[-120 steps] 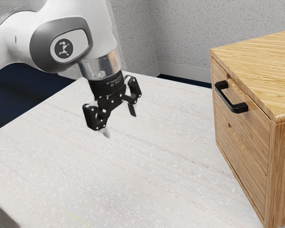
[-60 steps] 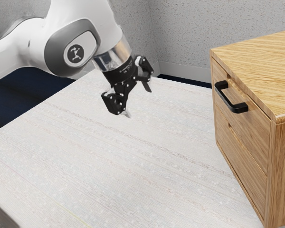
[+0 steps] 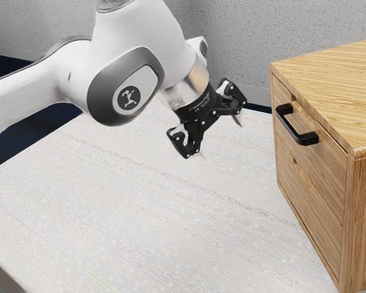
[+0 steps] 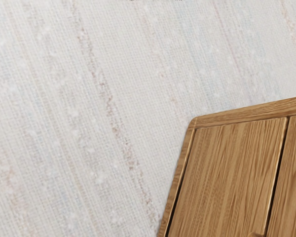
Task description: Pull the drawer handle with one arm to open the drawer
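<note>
The gripper (image 3: pixel 218 135) is held above the table (image 3: pixel 128 220), clear of its surface. It is tilted so that its open end is turned toward the exterior view's right, where the cabinet (image 3: pixel 335 85) stands. The jaws are spread wide and nothing is held between them. This pose is judged to be an approach, with the spread kept so that a bar can be taken in from two sides. Below the hand, bare tabletop and a corner of the cabinet's front are seen in the wrist view.

Between the gripper and the cabinet a stretch of open table is left. No obstacle is seen along it, so a path toward the exterior view's right is judged to be free.

Next the handle (image 3: pixel 296 126) is met, apart from the gripper and not yet touched. It is a black bar fixed to the top drawer (image 3: pixel 320 168) and is set off from the wood on two short posts. A gap is thus left behind the bar for a finger. The cabinet's top edge runs just above it, so little room is judged to be left overhead.

The drawer's front is seen flush with the cabinet's face, so the drawer is judged shut. Room for the pull is offered back across the table.

Farthest off, a grey wall (image 3: pixel 262 36) is seen behind the table.
</note>
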You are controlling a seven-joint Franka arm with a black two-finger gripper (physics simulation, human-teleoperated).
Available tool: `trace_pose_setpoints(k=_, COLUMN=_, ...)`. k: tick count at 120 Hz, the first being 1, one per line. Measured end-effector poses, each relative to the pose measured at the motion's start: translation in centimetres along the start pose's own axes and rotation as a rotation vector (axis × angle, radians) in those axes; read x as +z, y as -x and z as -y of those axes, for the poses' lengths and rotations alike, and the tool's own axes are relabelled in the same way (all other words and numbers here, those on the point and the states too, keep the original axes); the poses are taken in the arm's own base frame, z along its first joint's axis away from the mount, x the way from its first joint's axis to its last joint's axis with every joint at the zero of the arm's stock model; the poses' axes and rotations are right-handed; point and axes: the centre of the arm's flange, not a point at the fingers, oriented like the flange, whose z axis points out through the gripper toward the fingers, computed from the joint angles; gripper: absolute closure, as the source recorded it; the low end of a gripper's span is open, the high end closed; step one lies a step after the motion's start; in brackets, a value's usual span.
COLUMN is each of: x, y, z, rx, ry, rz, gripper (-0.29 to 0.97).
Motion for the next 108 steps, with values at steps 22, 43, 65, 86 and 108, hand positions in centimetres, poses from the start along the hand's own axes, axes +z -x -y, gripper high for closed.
trace_pose_setpoints(k=22, x=0.6, y=-0.3, z=-1.1, rx=0.076, ry=0.029, rz=-0.013, gripper=0.00)
trace_pose_setpoints(k=43, x=1.0, y=1.8, z=-2.8, rx=0.174, ry=0.066, rz=-0.018, gripper=0.00)
trace_pose_setpoints(k=65, x=0.9, y=6.2, z=-4.6, rx=0.287, ry=0.109, rz=-0.005, gripper=0.00)
trace_pose_setpoints(k=86, x=1.4, y=4.7, z=-5.5, rx=0.297, ry=0.121, rz=-0.017, gripper=0.00)
trace_pose_setpoints(k=108, x=1.7, y=5.1, z=-5.7, rx=0.331, ry=0.127, rz=-0.015, gripper=0.00)
